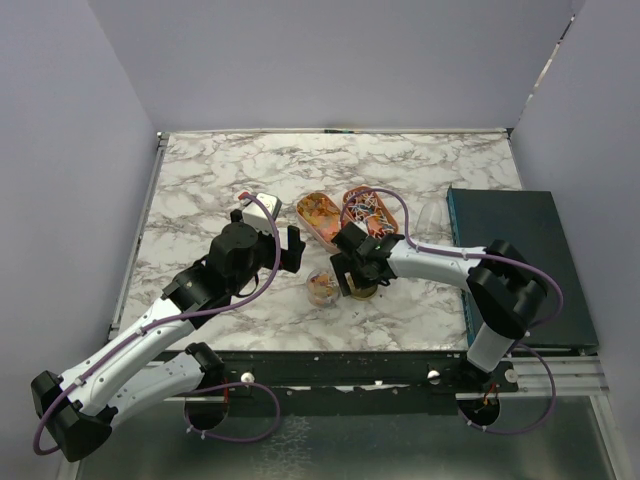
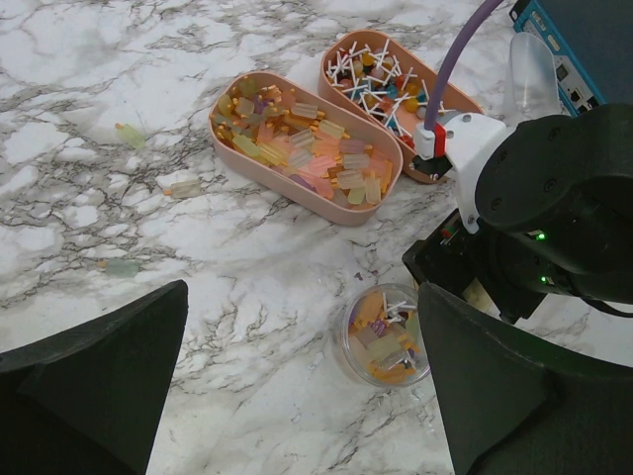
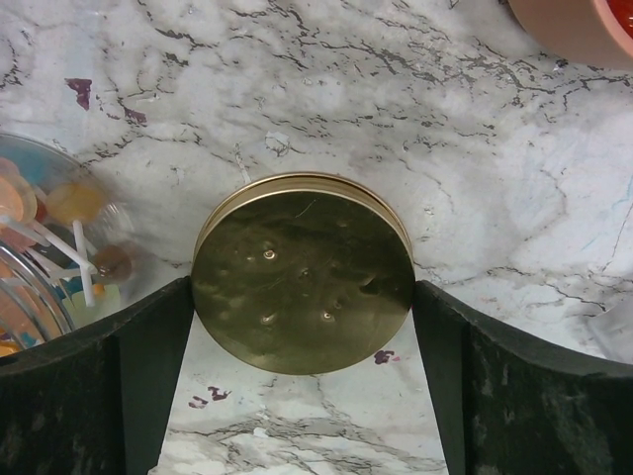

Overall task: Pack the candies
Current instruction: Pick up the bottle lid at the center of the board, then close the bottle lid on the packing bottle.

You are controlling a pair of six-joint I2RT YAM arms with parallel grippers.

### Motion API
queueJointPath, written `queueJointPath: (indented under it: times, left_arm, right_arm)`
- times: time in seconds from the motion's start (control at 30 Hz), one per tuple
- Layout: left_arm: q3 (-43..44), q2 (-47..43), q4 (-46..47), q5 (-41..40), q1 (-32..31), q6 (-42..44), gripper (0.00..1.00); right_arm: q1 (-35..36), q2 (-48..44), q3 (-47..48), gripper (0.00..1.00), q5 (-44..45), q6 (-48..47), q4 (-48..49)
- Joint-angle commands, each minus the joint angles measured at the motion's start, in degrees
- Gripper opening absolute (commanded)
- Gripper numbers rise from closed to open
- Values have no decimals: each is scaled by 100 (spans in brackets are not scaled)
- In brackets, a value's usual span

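Note:
The candies fill two oval trays: orange-yellow ones (image 1: pixel 320 215) (image 2: pixel 297 148) and mixed red, blue and white ones (image 1: pixel 372 208) (image 2: pixel 386 84). A small clear jar (image 1: pixel 322 287) (image 2: pixel 388 336) (image 3: pixel 45 247) holds several of both. The round gold lid (image 3: pixel 302 267) (image 1: pixel 362 291) lies on the marble right of the jar. My right gripper (image 1: pixel 360 278) (image 3: pixel 302 297) straddles the lid, both fingers touching its rim. My left gripper (image 1: pixel 295 250) (image 2: pixel 302 396) is open and empty, hovering just left of the jar.
A few loose pale candies (image 2: pixel 130 134) lie on the marble left of the trays. A dark teal box (image 1: pixel 520 260) sits at the right edge. A clear plastic piece (image 1: pixel 432 215) (image 2: pixel 534 69) stands between it and the trays.

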Motion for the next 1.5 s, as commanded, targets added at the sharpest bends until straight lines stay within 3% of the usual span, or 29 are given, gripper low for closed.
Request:
queueJointPath:
  times: [0.0, 0.37, 0.7, 1.0, 1.47]
  left_arm:
    - [-33, -26, -39, -158, 33, -2, 99]
    - [-39, -11, -40, -166, 35, -10, 99]
    - [-23, 34, -34, -182, 32, -2, 99]
    - [-30, -96, -35, -349, 44, -11, 99]
    - [-76, -580, -39, -856, 63, -68, 99]
  right_arm:
    - [47, 66, -82, 91, 12, 114, 162]
    - [45, -282, -100, 72, 191, 94, 41]
    - [47, -898, 303, 68, 446, -417, -766]
    - [181, -1325, 665, 66, -158, -842, -729]
    - [927, -533, 1481, 65, -391, -923, -741]
